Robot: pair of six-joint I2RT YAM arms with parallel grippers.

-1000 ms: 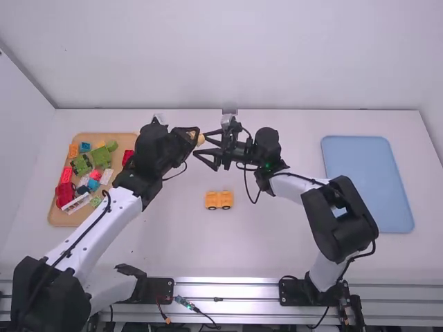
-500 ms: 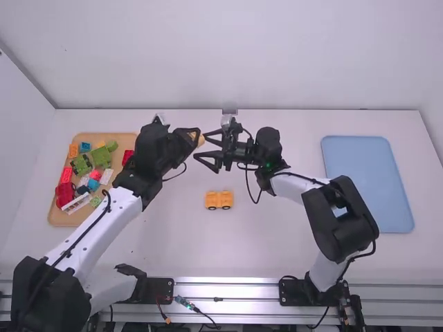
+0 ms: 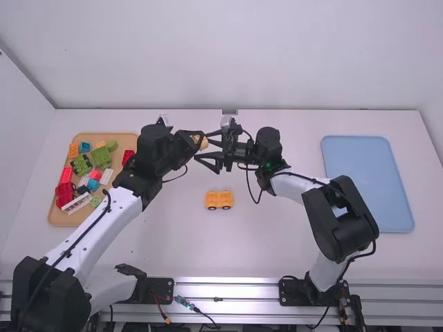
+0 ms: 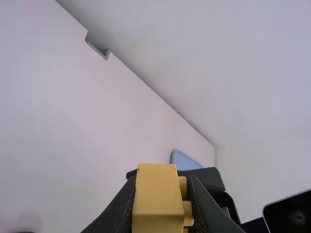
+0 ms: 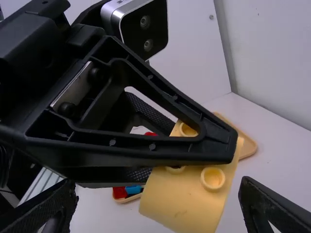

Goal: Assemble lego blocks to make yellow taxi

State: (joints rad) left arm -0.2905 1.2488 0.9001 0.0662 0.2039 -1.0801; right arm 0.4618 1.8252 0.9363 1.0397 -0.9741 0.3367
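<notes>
Yellow block (image 4: pixel 158 194), gripped by the left fingers (image 4: pixel 116 208), has just edged toward the right fingers (image 5: pixel 260 208), parted and empty, likely for a handover before joining the wheeled base (image 3: pixel 219 200) on the surface (image 3: pixel 187 245) below.

The white table (image 3: pixel 291 242) has a blue tray (image 3: pixel 370 187) at right, a small grey bracket (image 3: pixel 230 111) at its far edge.

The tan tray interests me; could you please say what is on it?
Red, green, blue and orange blocks lie on the tray; the left arm covers part, hiding anything there.
</notes>
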